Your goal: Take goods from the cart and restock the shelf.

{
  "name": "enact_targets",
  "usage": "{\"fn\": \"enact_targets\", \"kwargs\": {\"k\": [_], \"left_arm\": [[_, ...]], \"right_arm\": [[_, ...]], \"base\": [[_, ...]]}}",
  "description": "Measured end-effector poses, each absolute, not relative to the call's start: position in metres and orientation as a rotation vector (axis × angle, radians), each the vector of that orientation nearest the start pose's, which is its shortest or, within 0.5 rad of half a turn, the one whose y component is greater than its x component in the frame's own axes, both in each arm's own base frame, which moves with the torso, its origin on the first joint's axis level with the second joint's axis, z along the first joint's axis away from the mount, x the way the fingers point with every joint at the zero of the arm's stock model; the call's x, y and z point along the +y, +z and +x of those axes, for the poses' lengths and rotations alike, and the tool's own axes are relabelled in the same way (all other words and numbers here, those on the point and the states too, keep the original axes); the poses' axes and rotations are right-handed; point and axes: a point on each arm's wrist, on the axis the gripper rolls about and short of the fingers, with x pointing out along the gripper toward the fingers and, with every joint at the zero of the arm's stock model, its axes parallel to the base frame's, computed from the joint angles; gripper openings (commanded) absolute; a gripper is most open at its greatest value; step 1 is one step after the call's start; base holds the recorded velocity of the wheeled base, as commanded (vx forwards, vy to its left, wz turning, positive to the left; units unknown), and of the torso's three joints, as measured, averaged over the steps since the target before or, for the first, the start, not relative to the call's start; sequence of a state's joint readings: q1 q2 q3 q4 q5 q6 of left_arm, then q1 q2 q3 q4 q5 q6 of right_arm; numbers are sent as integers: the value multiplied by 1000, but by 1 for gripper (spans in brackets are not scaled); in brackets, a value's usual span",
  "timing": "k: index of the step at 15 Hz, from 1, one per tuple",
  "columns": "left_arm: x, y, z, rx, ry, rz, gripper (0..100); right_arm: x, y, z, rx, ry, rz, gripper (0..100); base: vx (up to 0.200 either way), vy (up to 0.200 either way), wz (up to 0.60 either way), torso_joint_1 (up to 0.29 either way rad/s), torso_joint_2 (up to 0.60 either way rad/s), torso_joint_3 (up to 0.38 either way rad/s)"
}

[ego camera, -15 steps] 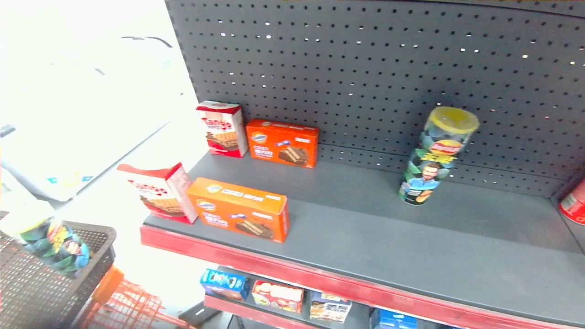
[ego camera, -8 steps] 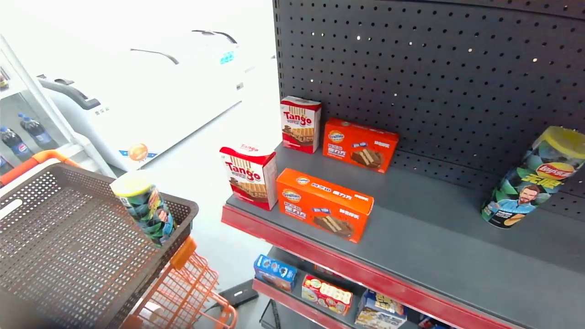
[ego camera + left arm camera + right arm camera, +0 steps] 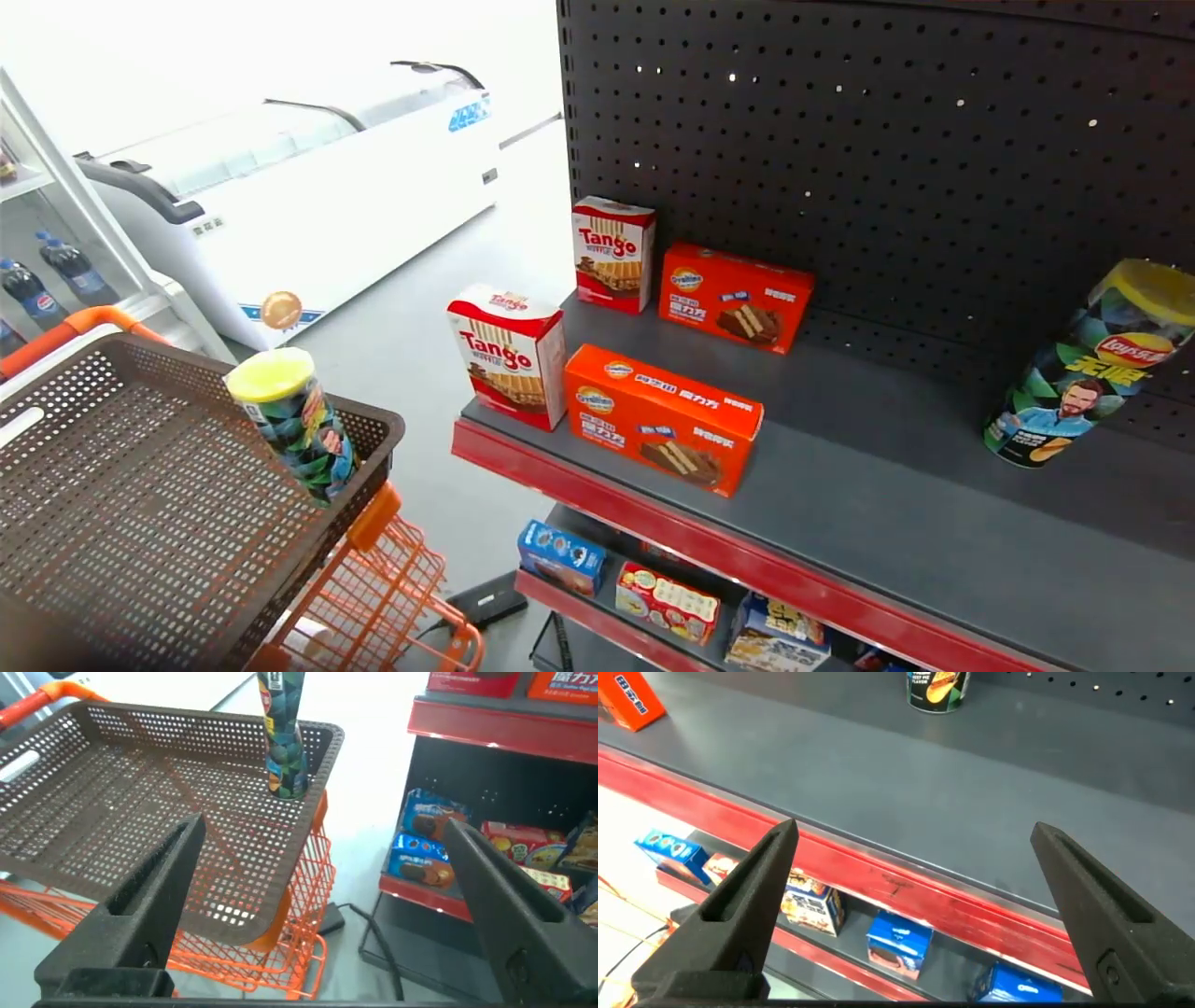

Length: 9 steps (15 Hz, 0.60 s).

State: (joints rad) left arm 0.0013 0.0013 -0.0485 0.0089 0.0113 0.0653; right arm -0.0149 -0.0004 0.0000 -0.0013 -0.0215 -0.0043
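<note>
A chip can with a yellow lid stands upright in the far right corner of the cart's brown mesh basket. In the left wrist view the same can stands beyond my left gripper, which hangs open in front of the basket with nothing between its fingers. A matching chip can stands on the grey shelf against the pegboard. My right gripper is open and bare in front of the shelf's red edge, with that can's base farther back.
Two red-and-white wafer boxes and two orange boxes occupy the shelf's left end. Bare shelf lies between them and the can. Small boxes sit on the lower shelf. A white freezer stands behind the orange cart frame.
The head camera swung left a second ago, bringing the cart basket into full view. Since half a second ago the goods have not moved, but my left gripper is moving.
</note>
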Motion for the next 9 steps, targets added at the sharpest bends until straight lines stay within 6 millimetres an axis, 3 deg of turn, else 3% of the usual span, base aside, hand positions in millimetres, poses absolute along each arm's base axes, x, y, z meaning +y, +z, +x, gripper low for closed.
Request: {"fn": "enact_targets", "kwargs": {"k": [5,9], "left_arm": [[0,123,-17,87,9,85,100],[0,146,19,166,5,42,100]], "right_arm": [[0,76,-23,-2,-37,-4,100],[0,76,-23,-2,-37,-4,100]], "base": [[0,0,0,0,0,0],[0,0,0,0,0,0]]}}
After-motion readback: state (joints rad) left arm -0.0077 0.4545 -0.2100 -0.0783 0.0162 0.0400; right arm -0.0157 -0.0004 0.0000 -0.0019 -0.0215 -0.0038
